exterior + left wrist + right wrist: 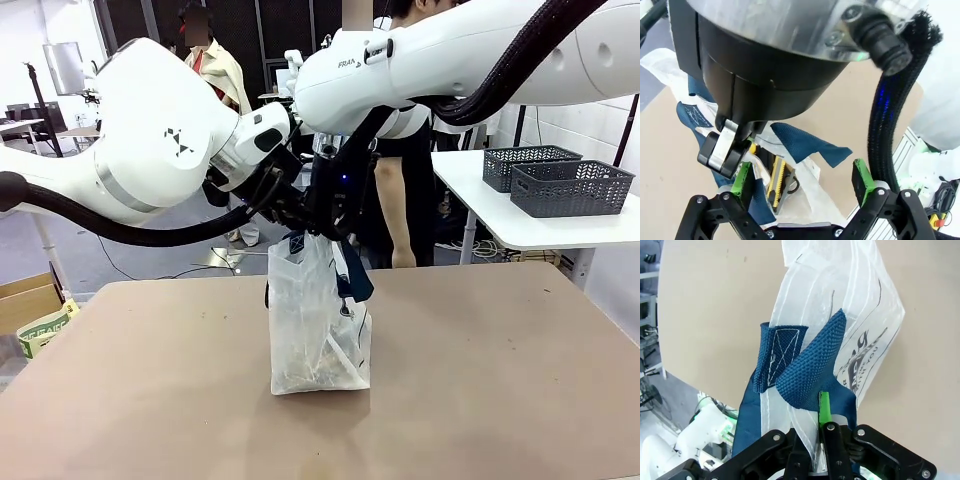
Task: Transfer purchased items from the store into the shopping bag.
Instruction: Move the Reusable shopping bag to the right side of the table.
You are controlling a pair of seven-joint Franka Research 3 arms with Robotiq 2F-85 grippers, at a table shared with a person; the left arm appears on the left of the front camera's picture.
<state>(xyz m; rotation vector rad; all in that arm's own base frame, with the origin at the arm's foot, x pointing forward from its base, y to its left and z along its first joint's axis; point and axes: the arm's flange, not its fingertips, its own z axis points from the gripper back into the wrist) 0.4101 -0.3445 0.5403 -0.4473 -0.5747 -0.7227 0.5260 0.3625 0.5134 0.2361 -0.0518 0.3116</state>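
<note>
The shopping bag (pixel 318 320), clear plastic with navy straps, stands upright in the middle of the brown table (pixel 500 380). Brownish purchased items (pixel 312 372) show through its lower part. Above its mouth both grippers meet. My right gripper (pixel 815 415) is shut on a navy strap (pixel 805 370) and the plastic rim, holding the bag (pixel 840 315) up. My left gripper (pixel 802 182) is open just above the bag's mouth, nothing between its green pads (pixel 742 177). A small yellow pack (pixel 776 179) lies inside the mouth below. The right gripper's black body (pixel 765 75) is close in front of it.
A person (pixel 400 200) stands at the far side behind the arms. Two dark grey mesh baskets (pixel 560 180) sit on a white side table at the right. A cardboard box (pixel 30 300) is off the table's left edge.
</note>
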